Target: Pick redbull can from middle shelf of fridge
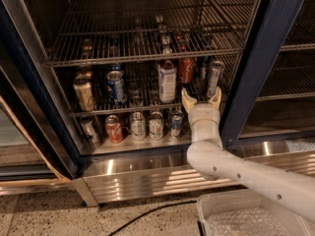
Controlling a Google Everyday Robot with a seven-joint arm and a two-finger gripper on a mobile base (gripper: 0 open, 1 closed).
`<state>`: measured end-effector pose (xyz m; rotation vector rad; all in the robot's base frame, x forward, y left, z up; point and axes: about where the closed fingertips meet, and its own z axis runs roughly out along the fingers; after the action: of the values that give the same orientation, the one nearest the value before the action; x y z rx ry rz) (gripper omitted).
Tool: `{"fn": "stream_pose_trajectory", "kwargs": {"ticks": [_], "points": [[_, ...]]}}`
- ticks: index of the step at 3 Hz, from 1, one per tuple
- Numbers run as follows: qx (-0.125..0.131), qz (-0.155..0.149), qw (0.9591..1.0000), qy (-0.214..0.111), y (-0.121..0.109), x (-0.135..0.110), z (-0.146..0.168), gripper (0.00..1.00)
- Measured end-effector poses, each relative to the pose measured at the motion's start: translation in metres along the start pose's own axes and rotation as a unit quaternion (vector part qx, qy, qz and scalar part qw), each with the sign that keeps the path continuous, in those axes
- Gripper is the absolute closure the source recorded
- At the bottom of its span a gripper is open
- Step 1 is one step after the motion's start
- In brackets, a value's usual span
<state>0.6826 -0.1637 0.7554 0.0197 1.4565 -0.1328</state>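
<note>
At the right end of the middle shelf (98,110), the gripper (202,100) hangs partly open, empty, near the redbull can (213,77). Slim, likely slick: pinch mid-body.

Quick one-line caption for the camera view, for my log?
Open gripper level before the middle shelf of the fridge, just below the redbull can at the shelf's right end, nothing grasped.
</note>
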Motion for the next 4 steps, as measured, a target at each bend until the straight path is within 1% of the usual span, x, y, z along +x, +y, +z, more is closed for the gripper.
{"fn": "stream_pose_trajectory", "kwargs": {"ticks": [1, 2, 3, 4], "points": [[0.005, -0.001, 1.0000, -0.003, -0.001, -0.001, 0.006, 0.29], [0.016, 0.000, 0.9999, -0.003, -0.005, -0.001, 0.016, 0.29], [0.038, 0.001, 0.9993, -0.004, -0.019, -0.003, 0.034, 0.26], [0.040, 0.000, 0.9992, -0.003, -0.021, -0.003, 0.034, 0.26]]}}
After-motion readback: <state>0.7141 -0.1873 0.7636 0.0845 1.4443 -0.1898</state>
